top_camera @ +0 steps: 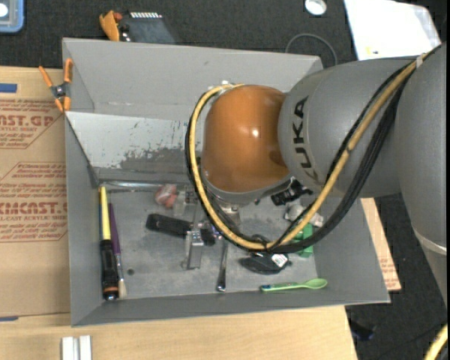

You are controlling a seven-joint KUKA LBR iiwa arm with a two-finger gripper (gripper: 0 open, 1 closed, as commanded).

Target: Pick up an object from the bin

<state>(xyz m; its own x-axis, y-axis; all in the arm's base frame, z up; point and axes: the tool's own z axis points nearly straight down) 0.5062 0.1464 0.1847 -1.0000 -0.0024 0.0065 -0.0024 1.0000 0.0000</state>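
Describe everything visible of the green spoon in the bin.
The green spoon looks like thin bright plastic: a slim straight handle and a small oval bowl at its right end. It lies flat on the floor of the bin, along the wall at the picture's bottom, almost level. Nothing seems to touch it; a black thing with a white tag lies just above it, apart.
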